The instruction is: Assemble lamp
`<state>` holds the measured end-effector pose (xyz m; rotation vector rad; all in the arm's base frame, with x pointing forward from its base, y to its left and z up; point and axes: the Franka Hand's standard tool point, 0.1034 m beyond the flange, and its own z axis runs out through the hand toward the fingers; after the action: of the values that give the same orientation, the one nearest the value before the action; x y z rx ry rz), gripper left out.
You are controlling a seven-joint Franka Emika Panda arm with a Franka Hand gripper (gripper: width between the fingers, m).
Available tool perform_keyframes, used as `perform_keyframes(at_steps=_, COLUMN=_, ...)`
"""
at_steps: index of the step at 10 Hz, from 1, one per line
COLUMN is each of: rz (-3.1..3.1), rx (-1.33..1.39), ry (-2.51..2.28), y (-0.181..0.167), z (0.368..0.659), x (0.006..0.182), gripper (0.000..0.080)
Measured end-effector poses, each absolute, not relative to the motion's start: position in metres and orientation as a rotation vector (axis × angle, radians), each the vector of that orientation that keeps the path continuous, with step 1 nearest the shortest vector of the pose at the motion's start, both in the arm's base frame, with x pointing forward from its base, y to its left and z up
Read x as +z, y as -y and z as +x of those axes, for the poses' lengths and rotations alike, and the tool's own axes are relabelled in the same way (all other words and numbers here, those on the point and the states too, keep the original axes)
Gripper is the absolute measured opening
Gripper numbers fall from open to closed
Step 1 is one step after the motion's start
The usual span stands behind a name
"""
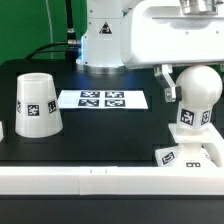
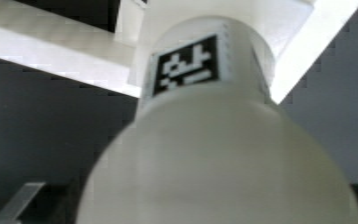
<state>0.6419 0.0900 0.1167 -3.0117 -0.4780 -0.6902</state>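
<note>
Claw clamped on bulb head, finger tight against its side. Bulb upright, stem down, base at its 6 o'clock, can't tell if touching. Shade way off at 9 o'clock on desk.
</note>
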Motion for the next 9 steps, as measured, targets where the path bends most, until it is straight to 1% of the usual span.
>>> perform_keyframes(at_steps=1, rz=-3.012, rx=-0.690, ry=0.478, y=-0.090, z=0.642, x=0.117, gripper=0.0691)
perform_keyframes(at_steps=3, rz=-3.018, rx=-0.673, ry=0.474, y=-0.086, z=0.642, x=0.117, gripper=0.0698)
perform_keyframes(at_steps=5, rz=-3.017, rx=-0.673, ry=0.474, y=-0.086, z=0.643, x=0.125, gripper=0.0699)
perform_keyframes(at_steps=8, rz=-3.016, rx=-0.646, ry=0.477, y=-0.088, z=0.645, x=0.144, gripper=0.0699)
perform_keyframes(at_steps=9, rz=-3.020, rx=-0.619, ry=0.476, y=-0.088, z=0.643, x=0.140, gripper=0.0699)
